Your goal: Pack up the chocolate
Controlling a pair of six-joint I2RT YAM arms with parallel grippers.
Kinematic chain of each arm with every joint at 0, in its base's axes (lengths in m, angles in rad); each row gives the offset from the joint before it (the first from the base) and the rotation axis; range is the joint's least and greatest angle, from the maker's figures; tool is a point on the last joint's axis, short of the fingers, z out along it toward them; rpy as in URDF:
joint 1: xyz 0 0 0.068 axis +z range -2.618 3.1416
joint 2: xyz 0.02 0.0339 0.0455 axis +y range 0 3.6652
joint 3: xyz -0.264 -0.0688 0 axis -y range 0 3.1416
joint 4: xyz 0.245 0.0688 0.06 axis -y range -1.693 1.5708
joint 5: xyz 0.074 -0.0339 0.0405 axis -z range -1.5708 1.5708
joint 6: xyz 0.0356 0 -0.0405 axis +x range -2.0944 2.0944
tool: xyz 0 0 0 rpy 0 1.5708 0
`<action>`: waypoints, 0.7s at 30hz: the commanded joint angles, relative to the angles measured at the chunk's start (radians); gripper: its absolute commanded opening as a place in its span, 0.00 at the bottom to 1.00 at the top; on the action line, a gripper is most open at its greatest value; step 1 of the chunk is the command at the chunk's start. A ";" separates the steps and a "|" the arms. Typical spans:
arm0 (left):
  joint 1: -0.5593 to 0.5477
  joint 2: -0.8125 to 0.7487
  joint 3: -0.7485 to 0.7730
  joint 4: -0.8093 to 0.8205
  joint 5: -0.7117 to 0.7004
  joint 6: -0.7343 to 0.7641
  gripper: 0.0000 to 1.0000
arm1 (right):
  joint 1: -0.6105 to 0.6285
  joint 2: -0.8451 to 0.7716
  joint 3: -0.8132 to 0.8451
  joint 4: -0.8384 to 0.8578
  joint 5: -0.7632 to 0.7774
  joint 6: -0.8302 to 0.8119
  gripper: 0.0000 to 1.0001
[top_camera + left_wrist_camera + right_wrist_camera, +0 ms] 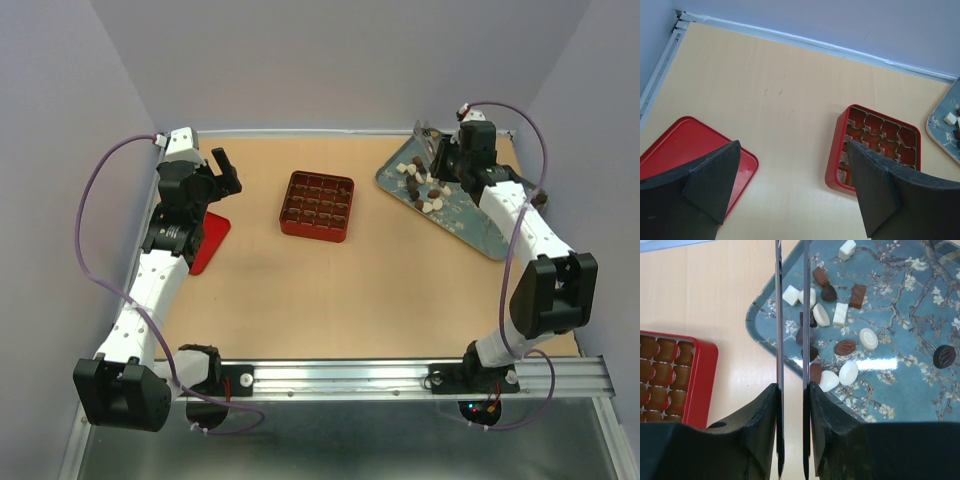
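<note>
The chocolate (845,347) is several small dark, brown and white pieces lying on a blue flowered tray (900,305) at the back right (470,215). My right gripper (791,386) is shut on metal tongs (779,315), whose two thin blades run over the tray's left edge and out of the top of the wrist view. The blades stand slightly apart and their tips are hidden. In the top view the tongs (428,150) hang over the chocolate (428,190). My left gripper (792,150) stands open and empty above the bare table, left of the red gridded box (880,145).
The red gridded box (318,206) sits mid-table, its cells brown-lined (670,375). A flat red lid (212,240) lies at the left under my left arm (685,145). A raised rail borders the table's far edge.
</note>
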 commanded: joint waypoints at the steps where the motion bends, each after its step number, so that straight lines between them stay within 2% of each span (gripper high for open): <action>1: -0.006 -0.005 0.058 0.022 -0.001 0.011 0.99 | 0.077 -0.058 -0.024 0.000 -0.093 -0.010 0.27; 11: -0.006 -0.004 0.058 -0.001 -0.009 0.014 0.99 | 0.310 -0.078 -0.024 -0.027 -0.146 0.012 0.27; 21: -0.007 -0.008 0.060 -0.004 -0.015 0.017 0.99 | 0.379 -0.025 -0.017 -0.041 -0.166 0.030 0.27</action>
